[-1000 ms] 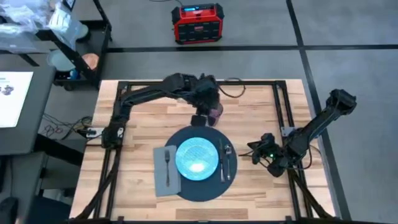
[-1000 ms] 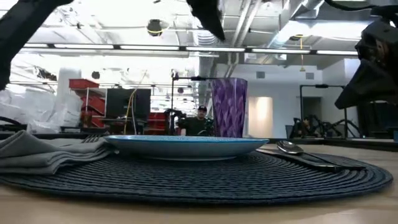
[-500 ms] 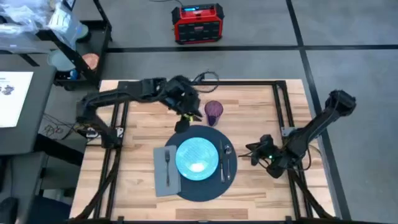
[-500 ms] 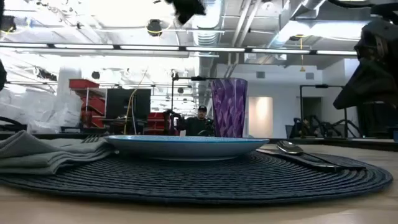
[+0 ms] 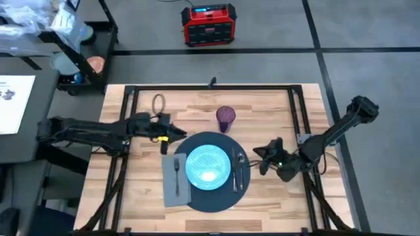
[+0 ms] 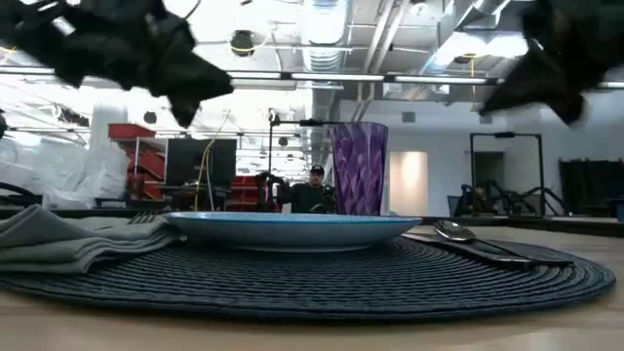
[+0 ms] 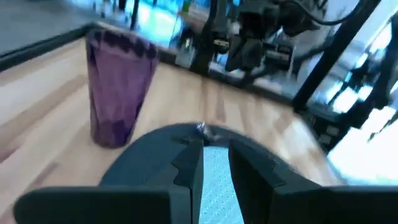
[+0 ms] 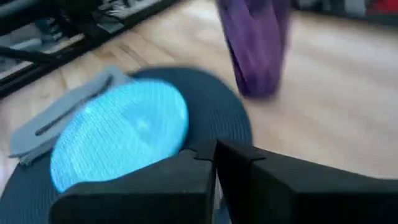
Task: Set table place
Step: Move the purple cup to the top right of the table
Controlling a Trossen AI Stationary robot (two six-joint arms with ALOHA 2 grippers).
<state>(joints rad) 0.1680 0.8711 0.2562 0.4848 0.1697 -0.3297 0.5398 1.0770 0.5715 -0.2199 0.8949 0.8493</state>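
The left end effector (image 5: 172, 136), fingers nearly together and empty, hovers just beside the place (image 5: 209, 172) — the mat at mid-surface (image 5: 262, 111). The right end effector (image 5: 262, 157), also pinched together, flanks the opposite side, about equally near.

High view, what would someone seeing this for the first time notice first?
A finished-looking place setting: a light blue plate centred on a round dark mat near the table's front edge, with a fork on a grey napkin at its left and a spoon at its right. A purple tumbler stands upright just beyond the mat. The left gripper and right gripper flank it.
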